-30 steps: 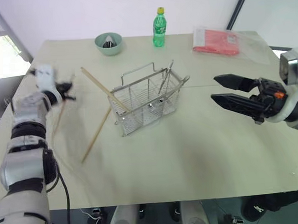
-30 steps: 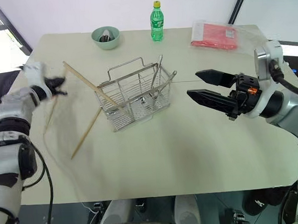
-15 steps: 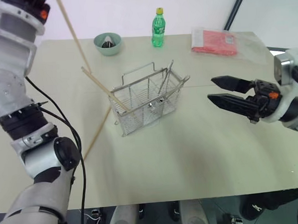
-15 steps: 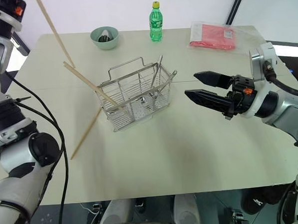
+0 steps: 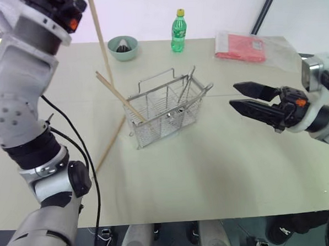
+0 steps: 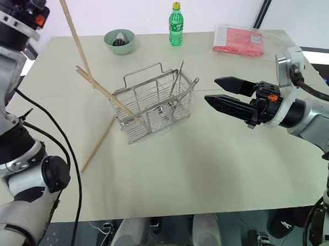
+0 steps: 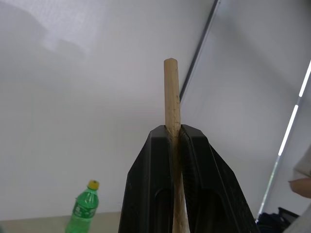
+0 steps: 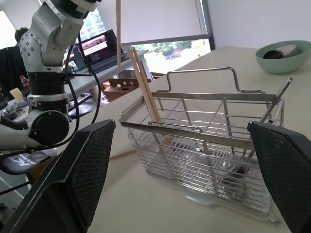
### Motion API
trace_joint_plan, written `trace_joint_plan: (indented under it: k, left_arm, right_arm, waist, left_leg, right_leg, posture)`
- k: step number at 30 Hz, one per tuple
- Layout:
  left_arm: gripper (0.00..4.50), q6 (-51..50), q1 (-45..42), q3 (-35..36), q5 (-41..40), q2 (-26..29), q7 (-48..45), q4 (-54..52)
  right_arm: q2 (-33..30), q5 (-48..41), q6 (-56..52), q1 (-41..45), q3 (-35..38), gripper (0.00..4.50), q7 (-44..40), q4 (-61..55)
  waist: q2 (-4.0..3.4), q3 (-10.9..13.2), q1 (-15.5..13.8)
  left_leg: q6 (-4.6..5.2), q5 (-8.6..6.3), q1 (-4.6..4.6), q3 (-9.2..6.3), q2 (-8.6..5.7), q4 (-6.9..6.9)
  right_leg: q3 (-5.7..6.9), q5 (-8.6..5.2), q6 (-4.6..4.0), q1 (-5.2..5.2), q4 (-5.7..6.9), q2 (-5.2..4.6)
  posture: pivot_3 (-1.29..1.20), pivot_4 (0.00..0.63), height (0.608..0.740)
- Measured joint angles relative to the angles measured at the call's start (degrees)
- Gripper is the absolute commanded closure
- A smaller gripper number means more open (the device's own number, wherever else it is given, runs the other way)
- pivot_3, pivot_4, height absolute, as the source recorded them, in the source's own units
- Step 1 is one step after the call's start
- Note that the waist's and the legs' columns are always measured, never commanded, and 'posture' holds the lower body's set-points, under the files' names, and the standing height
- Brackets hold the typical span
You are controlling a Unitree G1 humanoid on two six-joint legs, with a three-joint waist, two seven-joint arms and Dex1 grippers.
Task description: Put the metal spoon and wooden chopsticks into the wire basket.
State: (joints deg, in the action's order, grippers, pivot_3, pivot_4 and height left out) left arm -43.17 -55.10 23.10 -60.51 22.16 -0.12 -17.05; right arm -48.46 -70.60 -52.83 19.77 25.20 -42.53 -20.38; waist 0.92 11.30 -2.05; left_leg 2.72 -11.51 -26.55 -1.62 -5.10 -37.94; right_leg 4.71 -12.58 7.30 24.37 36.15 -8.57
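Note:
My left gripper (image 7: 172,130) is raised high at the left and shut on one wooden chopstick (image 5: 100,41). That stick hangs almost upright, its lower end over the table just left of the wire basket (image 5: 166,109). Two more chopsticks lean in the basket's left end. A fourth (image 5: 110,143) lies flat on the table by its left corner. Two metal utensils (image 5: 186,87) lean in the basket's right end; I cannot tell which is the metal spoon. My right gripper (image 5: 233,95) hovers open to the right of the basket, pointing at it.
A green bottle (image 5: 175,31), a green bowl (image 5: 122,48) and a red packet (image 5: 240,46) stand along the far side of the table. Open tabletop lies in front of the basket down to the near edge (image 5: 213,217).
My left arm swung up from the table at the left, carrying the chopstick, which went from low and slanted to nearly upright beside the basket. The right gripper stayed put.

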Motion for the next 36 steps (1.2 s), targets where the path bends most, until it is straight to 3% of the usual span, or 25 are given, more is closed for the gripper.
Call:
trace_joint_plan:
  k: [10,19,25,29,33,36]
  left_arm:
    - [4.46,5.5,6.6,-10.0,13.2,-4.2,4.6,-8.0]
    - [4.46,11.9,10.5,-15.6,23.8,-10.8,4.1,-6.6]
    - [2.03,12.9,10.5,-15.4,24.9,-13.0,3.9,-5.2]
    - [0.07,12.0,10.4,-13.8,23.4,-13.5,4.4,-5.4]
    - [0.07,8.5,8.5,-10.8,20.0,-11.7,6.0,-6.2]
    - [0.07,5.1,2.1,-6.9,16.0,-6.6,6.8,-6.0]
  right_arm:
    - [0.4,-0.3,0.7,-0.9,0.1,0.0,1.0,0.3]
    - [1.2,-0.5,0.9,-0.8,0.1,0.0,1.9,0.4]
    - [1.2,-1.0,0.9,-0.1,0.1,0.0,2.3,0.6]
    - [1.2,-1.2,0.9,0.0,0.1,0.0,2.4,1.1]
    - [1.2,-1.3,0.9,0.4,0.1,0.0,2.4,1.7]
    - [1.2,-1.3,0.9,0.9,0.1,0.0,2.3,1.9]
  waist:
    - [0.0,0.0,-0.3]
    - [-0.01,0.0,-0.4]
    - [-0.01,0.0,-0.3]
    - [-0.01,0.0,-0.3]
    - [0.0,0.0,-0.3]
    - [0.0,0.0,-0.3]
  left_leg:
    - [0.0,0.0,-0.04,0.06,0.0,0.0]
    - [0.01,0.0,-0.08,0.07,0.0,0.0]
    - [0.01,0.0,-0.09,0.07,0.01,0.0]
    - [0.01,0.0,-0.09,0.07,0.01,0.0]
    - [0.02,0.0,-0.11,0.07,0.01,-0.01]
    - [0.01,0.0,-0.12,0.06,0.01,-0.01]
  right_leg:
    - [-0.03,0.0,-0.02,-0.03,-0.01,0.0]
    - [-0.01,-0.01,-0.02,-0.03,-0.03,-0.01]
    - [-0.01,-0.01,-0.01,-0.01,-0.03,0.0]
    - [0.0,-0.01,-0.01,-0.01,-0.03,0.0]
    - [0.0,-0.01,0.0,0.01,-0.01,0.01]
    - [0.0,-0.01,0.01,0.04,0.0,0.04]
  posture:
    - [0.0,0.15,0.684]
    - [0.0,0.15,0.684]
    - [0.0,0.15,0.684]
    - [0.0,0.15,0.684]
    - [0.0,0.15,0.684]
    - [0.0,0.15,0.684]
